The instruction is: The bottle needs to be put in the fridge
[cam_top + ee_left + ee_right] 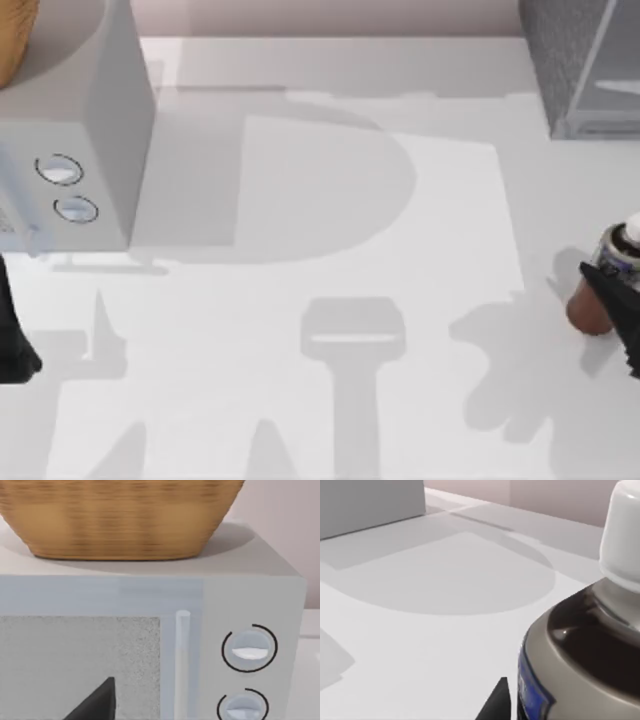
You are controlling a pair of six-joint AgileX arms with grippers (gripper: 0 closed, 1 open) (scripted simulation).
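Note:
The bottle (590, 305), brown with a white cap and a blue-grey label, stands upright on the white table near its right edge. My right gripper (610, 280) comes in from the right edge and is shut on the bottle at label height, one dark finger lying across the label. The right wrist view has the bottle (580, 670) very close, a dark fingertip (495, 705) pressed against its side. The fridge (580, 70), dark grey and speckled, stands at the back right corner. My left gripper (18, 350) is parked at the table's left edge.
A pale grey box with two round dials (75, 150) stands at the back left, a woven basket (120, 520) on top of it. Open white tabletop (330, 300) lies between the bottle and the fridge.

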